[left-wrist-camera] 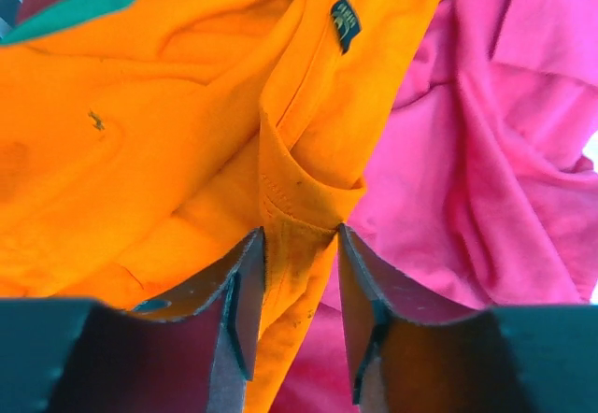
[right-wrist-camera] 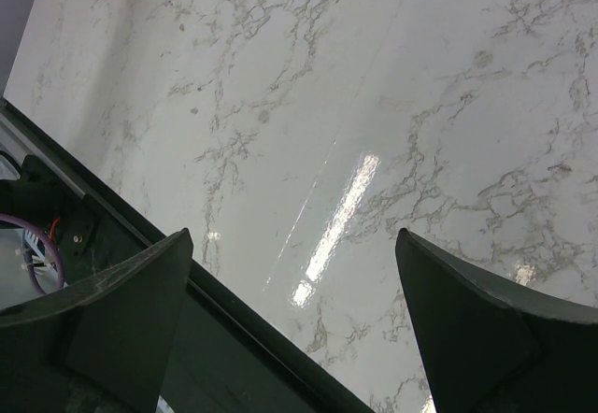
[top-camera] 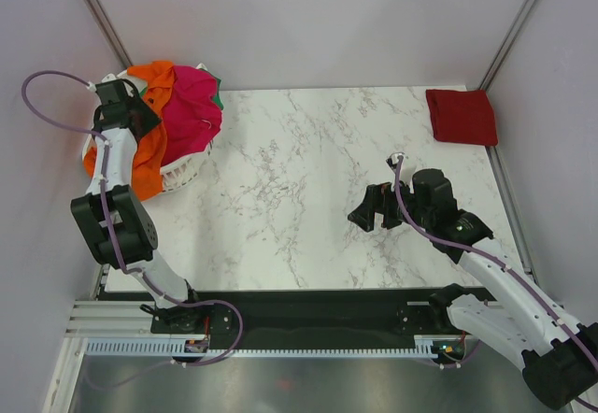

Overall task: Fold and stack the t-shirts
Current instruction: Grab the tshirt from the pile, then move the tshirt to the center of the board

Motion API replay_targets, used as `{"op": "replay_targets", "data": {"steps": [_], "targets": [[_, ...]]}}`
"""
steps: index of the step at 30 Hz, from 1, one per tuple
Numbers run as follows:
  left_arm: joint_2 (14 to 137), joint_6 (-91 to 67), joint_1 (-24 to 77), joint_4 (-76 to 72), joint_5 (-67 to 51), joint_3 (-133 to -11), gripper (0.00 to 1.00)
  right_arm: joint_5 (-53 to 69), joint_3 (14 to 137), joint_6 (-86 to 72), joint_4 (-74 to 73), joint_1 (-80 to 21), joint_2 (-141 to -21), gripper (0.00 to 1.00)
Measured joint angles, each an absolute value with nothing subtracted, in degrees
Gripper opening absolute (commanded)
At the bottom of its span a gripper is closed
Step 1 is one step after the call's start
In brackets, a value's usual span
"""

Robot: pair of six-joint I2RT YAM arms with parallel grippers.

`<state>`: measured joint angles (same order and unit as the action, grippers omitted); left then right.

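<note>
The bright orange t-shirt (top-camera: 147, 172) hangs over the white basket (top-camera: 184, 172) at the far left, with the magenta-pink t-shirt (top-camera: 192, 105) beside it and a sliver of the green t-shirt (top-camera: 218, 102) behind. My left gripper (top-camera: 129, 119) is over the basket. In the left wrist view it (left-wrist-camera: 301, 237) is narrowed on a fold of the orange t-shirt (left-wrist-camera: 168, 123), next to the magenta-pink t-shirt (left-wrist-camera: 505, 151); some green cloth (left-wrist-camera: 65, 11) shows at the top left. A dark red t-shirt (top-camera: 462, 116) lies folded at the far right corner. My right gripper (top-camera: 366, 212) (right-wrist-camera: 294, 240) is open and empty above bare table.
The marble table (top-camera: 308, 179) lies between the basket and the folded shirt. A dark rail (top-camera: 318, 315) runs along the near edge and shows in the right wrist view (right-wrist-camera: 187, 338). Grey walls stand close on the left, right and back.
</note>
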<state>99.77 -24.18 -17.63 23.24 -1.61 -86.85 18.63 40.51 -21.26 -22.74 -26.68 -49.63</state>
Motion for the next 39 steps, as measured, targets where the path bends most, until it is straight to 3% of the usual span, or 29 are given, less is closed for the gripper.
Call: {"op": "replay_targets", "data": {"steps": [6,9,10,11,13,24,27,31,33,39], "targets": [[99.46,-24.10,-17.63,22.57,-1.58,-87.05,0.45,18.63,40.49,-21.26,-22.72,-26.68,-49.63,0.98],[99.48,-24.10,-17.63,22.57,-1.61,-87.07,0.43,18.63,40.49,-21.26,-22.72,-26.68,-49.63,0.98],[99.48,-24.10,-17.63,22.57,-1.61,-87.07,0.38,18.63,40.47,-21.26,-22.72,-26.68,-49.63,0.98],[99.50,-24.14,-17.63,22.57,-1.63,-87.07,0.22,18.63,40.47,-21.26,-22.72,-26.68,-49.65,0.98],[99.59,-23.97,-17.63,22.59,-1.72,-87.18,0.02,18.63,40.40,-21.26,-22.70,-26.68,-49.74,0.98],[98.61,-23.46,-13.76,25.26,-2.00,-93.17,0.02,18.59,40.10,-21.26,-22.70,-26.68,-50.11,0.98],[98.17,-23.20,-7.86,30.59,-0.91,-104.88,0.02,18.39,40.10,-21.26,-22.70,-26.68,-50.09,0.98],[101.36,-26.57,0.95,36.12,-3.75,-137.78,0.02,17.98,40.10,-21.26,-22.70,-26.68,-49.74,0.98],[100.92,-30.87,2.96,32.69,-7.35,-148.24,0.02,17.34,40.10,-21.26,-22.72,-26.68,-49.08,0.98],[89.65,-49.45,1.58,12.84,-17.65,-148.53,0.02,11.86,40.10,-21.30,-23.03,-26.68,-44.62,0.98]]}}
